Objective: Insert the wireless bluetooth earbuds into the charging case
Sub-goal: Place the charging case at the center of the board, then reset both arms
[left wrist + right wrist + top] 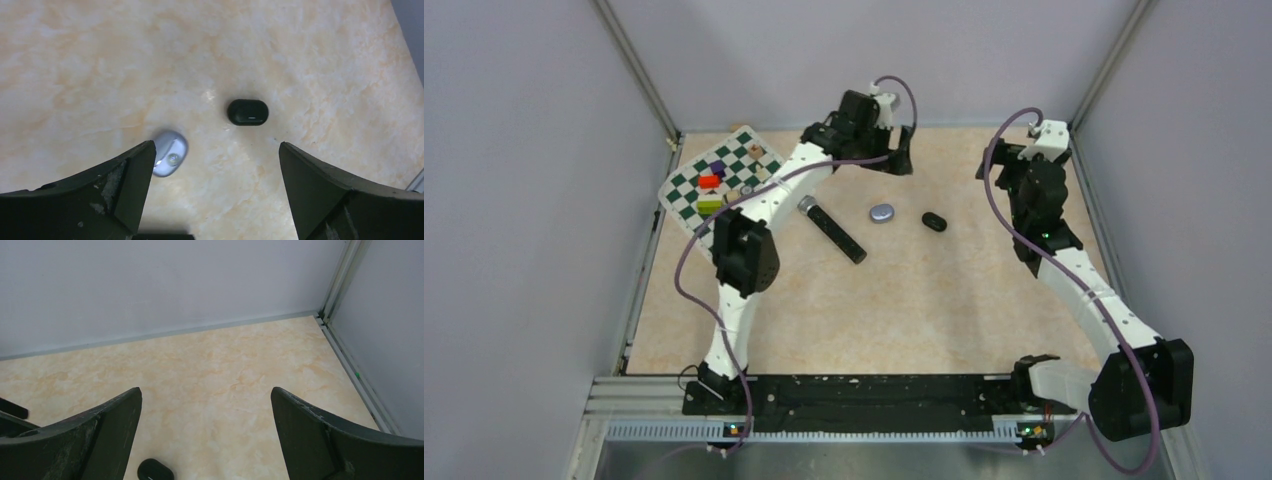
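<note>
Black microphone point(834, 231) near silver case point(882, 212), checkered board point(754, 155) far left

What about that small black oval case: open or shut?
Shut. The black case lies flat as one smooth oval, no lid raised, no hollow showing.

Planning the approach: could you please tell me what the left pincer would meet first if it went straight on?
Probably the black case on the table, ahead of the open left pincer; depth is unclear.

Top: high, far, looked down over whole surface point(894, 310) | Left wrist: close, faced straight down | Right wrist: low, faced back wall point(150, 285) | Shared: black case point(248, 112)
</note>
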Controlling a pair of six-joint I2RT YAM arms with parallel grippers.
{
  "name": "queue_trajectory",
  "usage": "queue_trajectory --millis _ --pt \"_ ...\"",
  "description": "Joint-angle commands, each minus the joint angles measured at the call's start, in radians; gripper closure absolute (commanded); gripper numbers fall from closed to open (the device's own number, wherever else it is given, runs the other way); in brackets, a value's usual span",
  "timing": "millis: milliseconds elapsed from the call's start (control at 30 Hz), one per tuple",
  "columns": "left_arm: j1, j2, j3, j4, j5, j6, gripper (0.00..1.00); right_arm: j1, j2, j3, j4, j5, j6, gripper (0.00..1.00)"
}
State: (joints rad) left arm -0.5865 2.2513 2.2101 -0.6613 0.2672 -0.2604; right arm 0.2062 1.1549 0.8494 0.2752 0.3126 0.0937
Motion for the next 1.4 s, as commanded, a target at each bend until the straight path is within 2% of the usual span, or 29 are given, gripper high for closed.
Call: queue_trajectory --millis 0,133,233,367,433,567,667,733,800,900,1033,1100,1233,1367 --pt "0.146 -0.216 -0.094 0.075 0.015 0.087 0.01 -0.007 -0.016 0.091 -0.028 -0.019 0.05 0.01" --pt "0.325 -0.386 -0.279 0.177 0.166 0.006 0.01 -0.007 -0.009 0.108 -0.056 -0.083 0.056 0.01" --pt "0.415 -0.51 -0.415 0.195 0.203 0.059 0.01 -0.007 -0.007 0.101 -0.04 -0.1 0.038 0.01" --pt "0.429 -0.692 -0.622 0.18 -0.015 0.277 0.01 -0.008 -0.011 0.106 -0.032 -0.218 -0.002 0.01" --pt "0.434 -0.786 -0.733 0.203 -0.092 0.311 0.01 -0.007 -0.029 0.119 -0.037 -0.27 -0.025 0.01" --pt "0.496 -0.993 -0.95 0.268 -0.097 0.321 0.01 -0.008 -0.106 0.169 -0.082 -0.308 -0.053 0.01" --pt "0.555 -1.148 -1.068 0.312 -0.112 0.33 0.01 -0.007 -0.132 0.235 -0.189 -0.276 -0.051 0.01" --pt "0.578 -1.241 -1.112 0.3 -0.096 0.357 0.01 -0.007 -0.152 0.261 -0.254 -0.295 -0.058 0.01" --pt "0.604 -1.29 -1.093 0.215 -0.09 0.386 0.02 -0.007 -0.179 0.292 -0.333 -0.308 -0.061 0.01" --pt "0.611 -1.37 -1.138 0.162 -0.024 0.4 0.03 -0.006 -0.235 0.362 -0.514 -0.4 -0.074 0.01" --pt "0.615 -1.464 -1.218 0.109 0.093 0.455 0.05 -0.006 -0.33 0.431 -0.752 -0.571 -0.228 0.01" --pt "0.615 -1.505 -1.249 0.087 0.082 0.482 0.05 -0.006 -0.387 0.426 -0.829 -0.636 -0.297 0.01" --pt "0.615 -1.577 -1.322 0.09 -0.014 0.474 0.05 -0.005 -0.483 0.334 -0.834 -0.598 -0.284 0.01" --pt "0.616 -1.619 -1.404 0.113 0.019 0.481 0.05 -0.006 -0.544 0.196 -0.771 -0.49 -0.271 0.01"
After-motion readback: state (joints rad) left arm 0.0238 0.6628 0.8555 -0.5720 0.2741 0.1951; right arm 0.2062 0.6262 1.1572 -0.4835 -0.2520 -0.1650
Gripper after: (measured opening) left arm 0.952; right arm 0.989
